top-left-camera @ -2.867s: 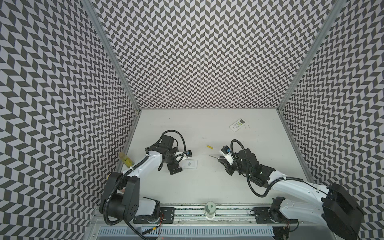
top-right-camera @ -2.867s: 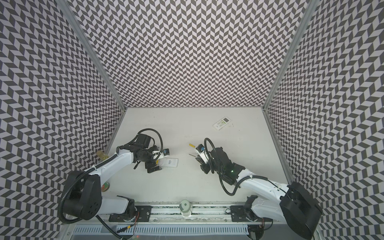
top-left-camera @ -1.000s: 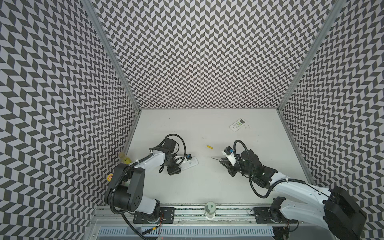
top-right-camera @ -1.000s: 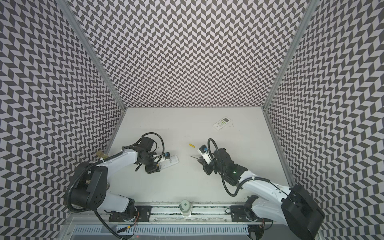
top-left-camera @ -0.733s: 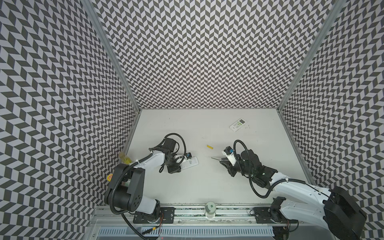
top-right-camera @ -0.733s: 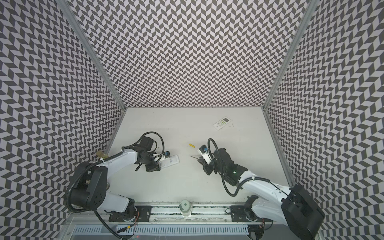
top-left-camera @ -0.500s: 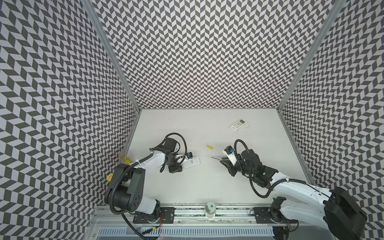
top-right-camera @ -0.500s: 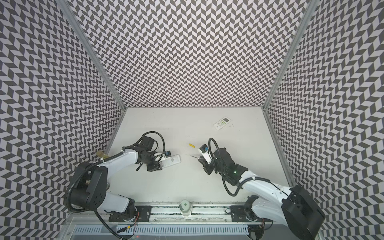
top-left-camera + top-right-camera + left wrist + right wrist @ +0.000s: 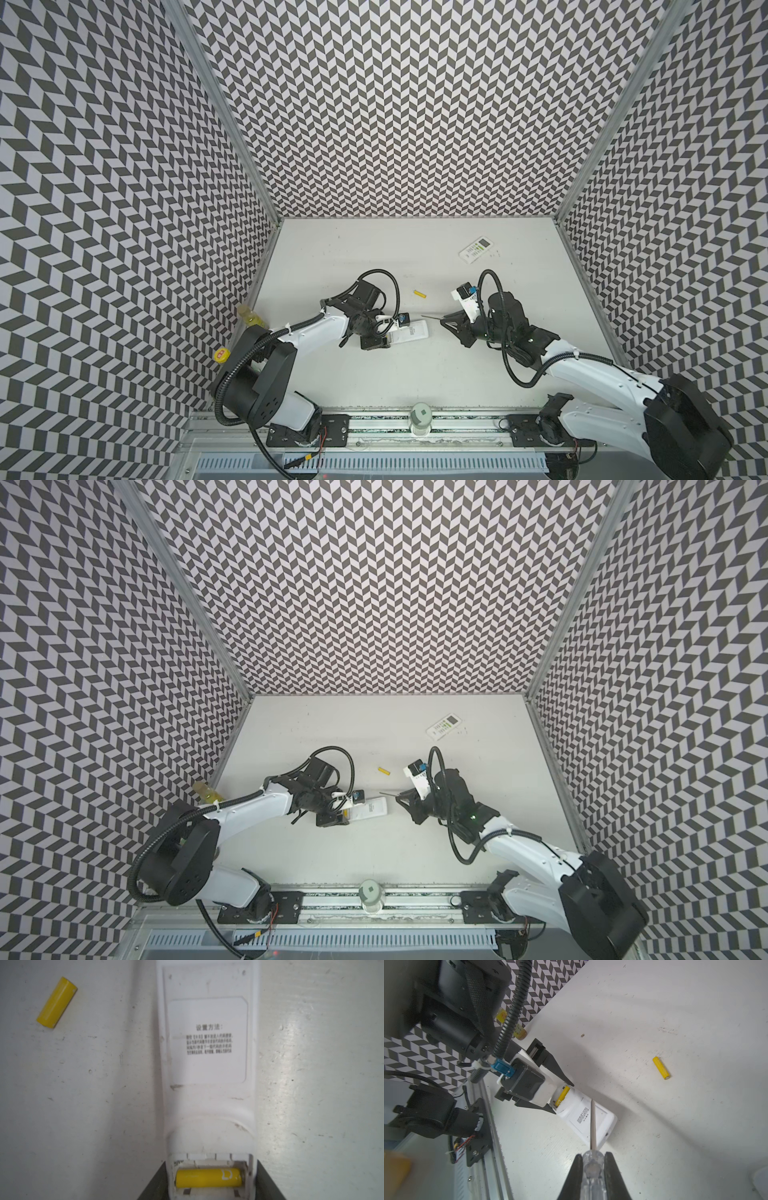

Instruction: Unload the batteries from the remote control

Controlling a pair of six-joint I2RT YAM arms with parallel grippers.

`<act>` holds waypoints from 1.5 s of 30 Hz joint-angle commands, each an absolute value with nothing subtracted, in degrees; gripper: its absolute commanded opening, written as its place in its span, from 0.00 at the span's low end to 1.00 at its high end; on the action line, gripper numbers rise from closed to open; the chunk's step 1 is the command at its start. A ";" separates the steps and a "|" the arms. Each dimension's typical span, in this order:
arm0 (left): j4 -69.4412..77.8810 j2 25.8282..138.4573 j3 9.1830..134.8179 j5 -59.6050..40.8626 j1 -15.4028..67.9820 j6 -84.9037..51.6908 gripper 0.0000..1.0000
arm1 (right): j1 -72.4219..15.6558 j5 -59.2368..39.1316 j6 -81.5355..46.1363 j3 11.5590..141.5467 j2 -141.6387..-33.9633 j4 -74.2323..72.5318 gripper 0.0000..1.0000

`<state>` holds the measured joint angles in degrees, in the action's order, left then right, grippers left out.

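The remote (image 9: 207, 1105) runs off the left wrist view's bottom edge, its bay cut just below one battery (image 9: 207, 1177). The label's small print is too blurred to read. The screwdriver (image 9: 592, 1169) handle is cropped in the right wrist view. In both top views the left gripper (image 9: 382, 338) mostly covers the bay.

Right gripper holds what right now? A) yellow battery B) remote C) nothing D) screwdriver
D: the right gripper is shut on the screwdriver by its clear handle; the remote sits between the fingers of the left gripper.
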<state>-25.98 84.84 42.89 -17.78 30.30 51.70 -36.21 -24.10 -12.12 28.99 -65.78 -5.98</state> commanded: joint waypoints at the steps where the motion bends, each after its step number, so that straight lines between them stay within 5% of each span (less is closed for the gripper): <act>1: -23.40 85.77 43.01 -19.07 32.10 51.08 0.38 | -35.97 -28.74 -17.80 31.48 -67.78 -7.18 0.00; 21: -15.96 83.45 36.30 -21.44 32.43 48.78 0.69 | -36.04 -40.57 -27.23 36.30 -81.37 -9.14 0.00; 45: -14.77 82.98 34.32 -21.19 31.64 48.08 0.52 | -40.51 -39.62 -35.03 42.61 -91.52 -7.29 0.00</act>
<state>-15.09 83.57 35.20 -21.47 32.10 47.75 -39.88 -41.12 -34.15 41.04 -90.50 -7.44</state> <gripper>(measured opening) 0.540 0.159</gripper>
